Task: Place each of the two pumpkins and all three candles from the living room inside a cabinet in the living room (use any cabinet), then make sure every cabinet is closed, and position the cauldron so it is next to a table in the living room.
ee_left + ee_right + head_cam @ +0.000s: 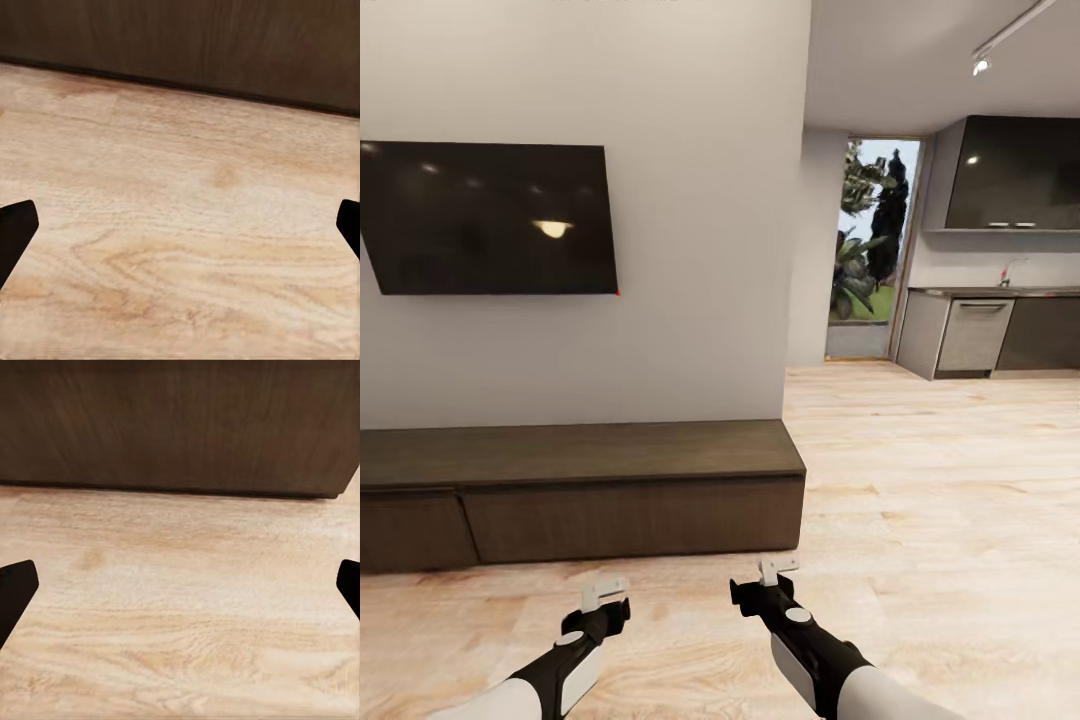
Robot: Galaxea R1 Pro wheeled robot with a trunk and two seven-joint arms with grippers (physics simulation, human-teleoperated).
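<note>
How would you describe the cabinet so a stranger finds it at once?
Find the black TV on the grey wall. Directly under it, on the wooden floor, stands the cabinet, long and low. Unlike the grey kitchen units far right, it is dark brown, with closed handleless fronts.

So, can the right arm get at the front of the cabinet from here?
Probably yes. The right gripper is open and empty, only bare floor lies between it and the cabinet, and the closed drawer front faces it. It may need a longer stretch.
</note>
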